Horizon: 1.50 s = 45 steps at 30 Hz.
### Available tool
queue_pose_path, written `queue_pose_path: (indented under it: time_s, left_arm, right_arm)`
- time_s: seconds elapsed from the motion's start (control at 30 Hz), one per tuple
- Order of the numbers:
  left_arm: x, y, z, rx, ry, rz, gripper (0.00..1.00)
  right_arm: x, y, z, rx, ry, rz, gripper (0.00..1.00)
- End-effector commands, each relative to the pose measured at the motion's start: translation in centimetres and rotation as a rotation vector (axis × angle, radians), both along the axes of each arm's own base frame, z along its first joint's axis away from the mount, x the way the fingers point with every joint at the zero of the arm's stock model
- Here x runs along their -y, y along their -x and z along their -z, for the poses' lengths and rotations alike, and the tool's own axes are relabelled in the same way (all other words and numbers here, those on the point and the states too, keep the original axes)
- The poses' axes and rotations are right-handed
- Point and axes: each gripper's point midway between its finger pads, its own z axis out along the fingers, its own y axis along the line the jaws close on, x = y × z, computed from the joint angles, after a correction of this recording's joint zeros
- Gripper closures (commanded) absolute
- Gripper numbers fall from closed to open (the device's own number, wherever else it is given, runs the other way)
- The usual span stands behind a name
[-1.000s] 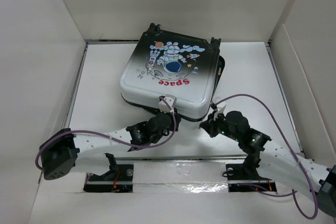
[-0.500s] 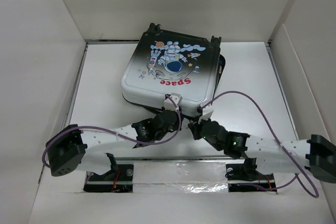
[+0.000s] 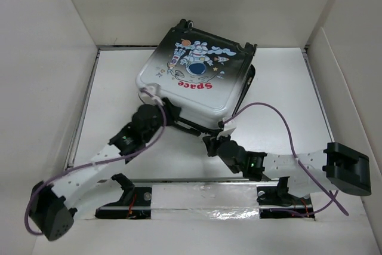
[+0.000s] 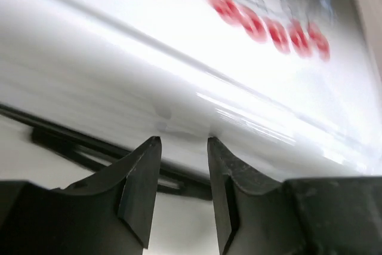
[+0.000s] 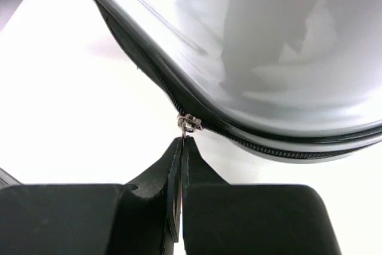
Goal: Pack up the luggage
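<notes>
Left arm [image 3: 98,160]: stretched from the near left corner up and across the table [image 3: 113,82], reaching for the suitcase's near left corner.
Left gripper [image 3: 150,95]: right up at that corner. On the wrist view the two dark fingers [image 4: 138,183] stand apart with a narrow gap and nothing between them. The glossy white shell sits just past the tips, too blurred to say whether they touch it.
Suitcase [image 3: 197,79]: lying flat in the middle of the table towards the back wall, turned a little askew. The astronaut side is up, and the red "Space" word [image 3: 196,85] reads upside down from the overhead camera. The shell fades from black at the far end to white at the near end. A dark lower edge peeks out under the near side and along the right side.
Zipper [image 5: 149,70]: a dark track running around the rim under the shiny shell, clear in the right wrist view.
Zipper pull [image 5: 188,123]: small and metal, sitting on that track at the near right corner, directly at the right fingertips.
Right gripper [image 5: 181,145]: fingers pressed flat together, and the pull's tab appears to run straight into the pinch.
Right arm [image 3: 280,165]: lying low across the near right of the table, with its purple cable [image 3: 280,117] looping above it.
</notes>
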Motion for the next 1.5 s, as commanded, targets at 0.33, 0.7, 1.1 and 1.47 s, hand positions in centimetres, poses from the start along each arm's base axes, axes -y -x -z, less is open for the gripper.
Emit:
queue_pose_path:
  time_s: [0.33,0.7,1.1,1.47]
  left_arm:
    - [-19.4,-9.1,-9.6,0.2,0.536,-0.586,0.61]
    - [-22.1,-15.1,0.4,-0.079,0.576,-0.647,0.66]
    - [-11.6,-14.0,2.3,-0.101,0.499,-0.422,0.68]
    - [-8.8,-9.5,6.0,-0.114,0.436,-0.32,0.68]
  right_arm:
    - [-3.5,3.9,-4.6,0.032,-0.137,-0.218,1.0]
    - [-2.4,3.9,-5.1,0.045,-0.087,-0.226,1.0]
    - [-6.1,2.3,-6.8,0.094,0.002,-0.305,1.0]
    - [-23.1,1.6,-10.6,0.22,0.106,-0.602,1.0]
